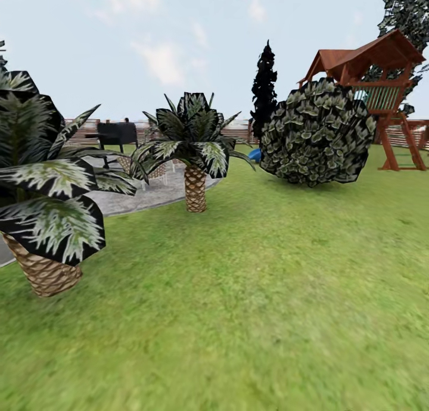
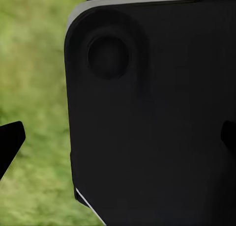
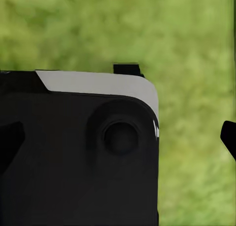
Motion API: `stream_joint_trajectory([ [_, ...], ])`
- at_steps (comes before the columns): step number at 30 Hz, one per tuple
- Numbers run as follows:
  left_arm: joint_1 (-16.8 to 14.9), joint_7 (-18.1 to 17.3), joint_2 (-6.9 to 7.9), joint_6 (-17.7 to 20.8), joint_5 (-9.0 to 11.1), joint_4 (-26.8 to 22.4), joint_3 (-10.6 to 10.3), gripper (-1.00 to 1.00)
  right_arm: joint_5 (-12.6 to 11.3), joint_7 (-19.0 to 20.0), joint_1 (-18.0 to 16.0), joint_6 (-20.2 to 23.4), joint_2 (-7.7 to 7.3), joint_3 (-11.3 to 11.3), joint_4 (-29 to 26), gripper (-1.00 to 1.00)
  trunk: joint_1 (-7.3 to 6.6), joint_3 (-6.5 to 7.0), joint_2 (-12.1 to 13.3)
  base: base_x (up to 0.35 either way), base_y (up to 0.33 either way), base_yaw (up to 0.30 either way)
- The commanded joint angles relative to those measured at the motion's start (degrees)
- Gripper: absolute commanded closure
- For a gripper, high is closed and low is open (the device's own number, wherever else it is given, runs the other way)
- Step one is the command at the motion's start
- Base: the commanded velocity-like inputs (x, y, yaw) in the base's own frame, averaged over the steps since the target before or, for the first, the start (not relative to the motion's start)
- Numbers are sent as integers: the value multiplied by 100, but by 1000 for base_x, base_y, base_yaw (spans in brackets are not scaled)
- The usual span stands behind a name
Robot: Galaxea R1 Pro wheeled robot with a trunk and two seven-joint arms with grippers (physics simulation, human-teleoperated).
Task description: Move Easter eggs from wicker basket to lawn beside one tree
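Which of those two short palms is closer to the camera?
The palm at the left edge: it looms larger and lower in the head view than the palm by the paved patch.

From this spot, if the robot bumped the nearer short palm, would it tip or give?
The nearer palm probably would not tip: its scaly trunk is squat and wide at the lawn. Its broad fronds look thin, so they would likely bend first. Its weight is unclear.

open lawn (image 1: 268, 315) ahead, palms (image 1: 195, 187) left
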Motion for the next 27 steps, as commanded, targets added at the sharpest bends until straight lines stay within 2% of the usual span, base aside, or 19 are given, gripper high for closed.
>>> stream_joint_trajectory([
  [1, 3, 1, 0, -4, 2, -13, 1, -100, -1, -6, -4, -21, 0, 1, 7, -100, 0, -5, -2, 0, 0, -115],
  [10, 4, 1, 0, -4, 2, -15, 1, -100, -4, -9, -4, -29, 0, 1, 1, -100, 0, -5, -2, 0, 0, -51],
  [27, 3, 1, 0, -3, 2, -15, 1, -100, -9, -7, -7, -30, 0, 1, 6, -100, 0, -5, -2, 0, 0, -270],
])
